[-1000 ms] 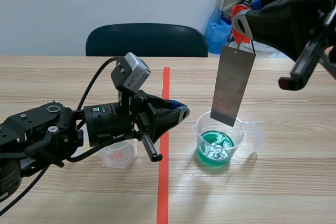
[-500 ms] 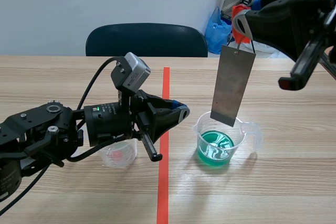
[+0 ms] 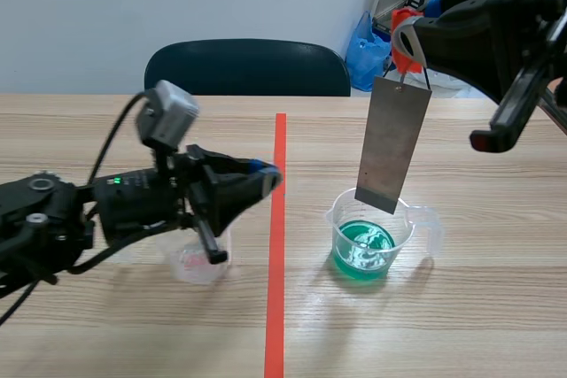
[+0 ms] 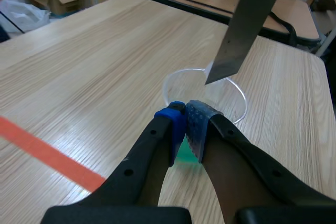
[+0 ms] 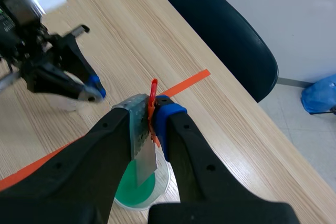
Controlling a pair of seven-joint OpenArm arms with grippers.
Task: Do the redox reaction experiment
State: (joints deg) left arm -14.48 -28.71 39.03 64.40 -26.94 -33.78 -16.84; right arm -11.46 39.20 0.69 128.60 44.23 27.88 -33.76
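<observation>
On the wooden table (image 3: 496, 307), before a dark chair (image 3: 248, 68), the right arm stands raised at the far right. The left arm lies low and level, its left gripper (image 4: 185, 116) closed on nothing, pads pressed together, just short of the tape line. A grey metal plate (image 3: 392, 143) hangs tilted, its lower edge just above the mouth of the beaker (image 3: 368, 241) of green liquid. A small clear cup (image 3: 197, 265) sits under the left arm's fingers. The right gripper (image 5: 153, 116) pinches the red clip (image 5: 153, 90) carrying the plate.
</observation>
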